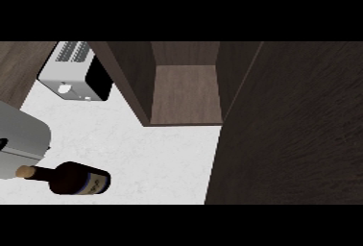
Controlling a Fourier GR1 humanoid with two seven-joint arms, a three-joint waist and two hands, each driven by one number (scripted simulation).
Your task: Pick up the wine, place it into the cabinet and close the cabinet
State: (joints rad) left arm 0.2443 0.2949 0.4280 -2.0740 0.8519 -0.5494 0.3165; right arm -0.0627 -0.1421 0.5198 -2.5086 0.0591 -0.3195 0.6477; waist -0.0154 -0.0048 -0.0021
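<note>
Wine bottle (74,179) stands upright on counter (156,153), cork beside grey appliance (21,139). Cabinet (186,91) open. Left hand (2,143) state: cannot tell.

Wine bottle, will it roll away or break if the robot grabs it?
The wine bottle looks round and smooth, so it could slip in a hand, or roll across the white counter if pushed onto its side. It seems to be dark glass, so it is probably heavy for its size and would likely break if it fell.
</note>
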